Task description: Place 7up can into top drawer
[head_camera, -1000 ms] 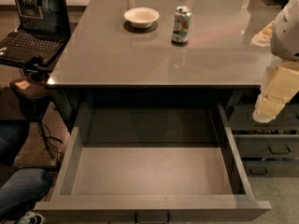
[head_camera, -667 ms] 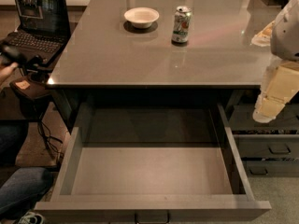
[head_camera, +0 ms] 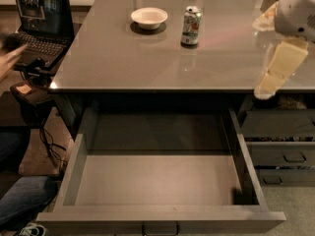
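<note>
Cream-coloured gripper [head_camera: 268, 82] at the far right, over the front edge of the glossy grey bench [head_camera: 123, 63]; apart or together, cannot tell; not on the can. Well to its left, upright toward the back of the bench, small white-and-green 7up can with silver top [head_camera: 191, 26], near a shallow white bowl [head_camera: 149, 17]. Below, wide grey top drawer [head_camera: 157, 181] pulled open. Probably light, thin-walled, slick, easily tipped or dented: best taken round mid-body, squeezed gently, kept upright.
</note>
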{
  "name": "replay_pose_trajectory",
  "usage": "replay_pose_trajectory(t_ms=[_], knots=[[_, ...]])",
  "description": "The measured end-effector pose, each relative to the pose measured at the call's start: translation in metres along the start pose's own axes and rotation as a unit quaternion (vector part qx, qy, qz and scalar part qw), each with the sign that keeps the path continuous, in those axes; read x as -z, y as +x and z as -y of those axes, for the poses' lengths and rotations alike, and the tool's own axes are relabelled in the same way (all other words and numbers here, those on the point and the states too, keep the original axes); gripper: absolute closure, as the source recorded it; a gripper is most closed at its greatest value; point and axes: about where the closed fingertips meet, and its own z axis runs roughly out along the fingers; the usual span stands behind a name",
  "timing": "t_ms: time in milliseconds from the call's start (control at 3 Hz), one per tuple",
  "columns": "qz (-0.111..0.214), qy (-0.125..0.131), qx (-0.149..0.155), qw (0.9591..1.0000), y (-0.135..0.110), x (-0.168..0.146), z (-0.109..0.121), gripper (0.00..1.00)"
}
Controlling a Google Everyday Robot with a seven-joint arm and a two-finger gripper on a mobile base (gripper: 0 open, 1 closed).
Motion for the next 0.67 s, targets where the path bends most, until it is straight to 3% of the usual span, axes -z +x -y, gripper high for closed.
replay_pose_trajectory(t_ms=[333,667], knots=[[0.041,0.006,-0.007,0.9991,-0.011,0.002,0.047,0.0],[0.059,0.042,-0.004,0.9973,-0.019,0.027,0.065,0.0]])
